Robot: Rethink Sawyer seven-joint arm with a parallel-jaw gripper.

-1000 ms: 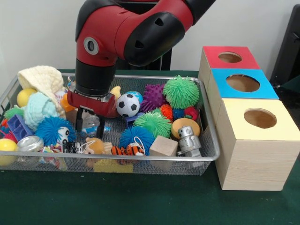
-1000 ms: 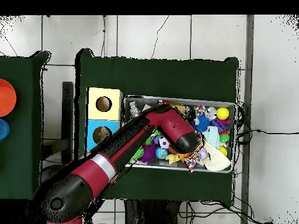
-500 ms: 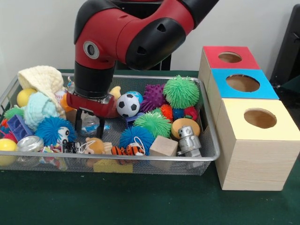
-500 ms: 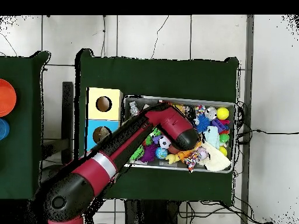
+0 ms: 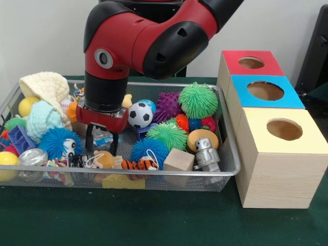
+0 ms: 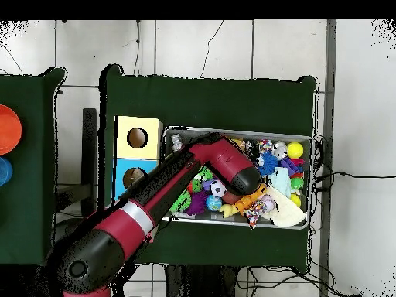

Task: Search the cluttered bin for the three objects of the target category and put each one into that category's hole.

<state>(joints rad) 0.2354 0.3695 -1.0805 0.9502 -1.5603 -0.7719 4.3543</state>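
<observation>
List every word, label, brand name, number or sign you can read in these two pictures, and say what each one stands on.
None: no word, number or brand name can be read in either view.
The three boxes: the red box, the blue box and the yellow box bear only plain colours and round holes.
The small clear packet between the gripper fingers may carry print, but it is too blurred to read.
The toys in the wire bin show patterns only.

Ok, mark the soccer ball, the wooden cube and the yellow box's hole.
soccer ball (image 5: pixel 139 115), front view, centre of its face.
wooden cube (image 5: pixel 179 159), front view, its top face.
yellow box's hole (image 5: pixel 284 129), front view, middle of the opening.
</observation>
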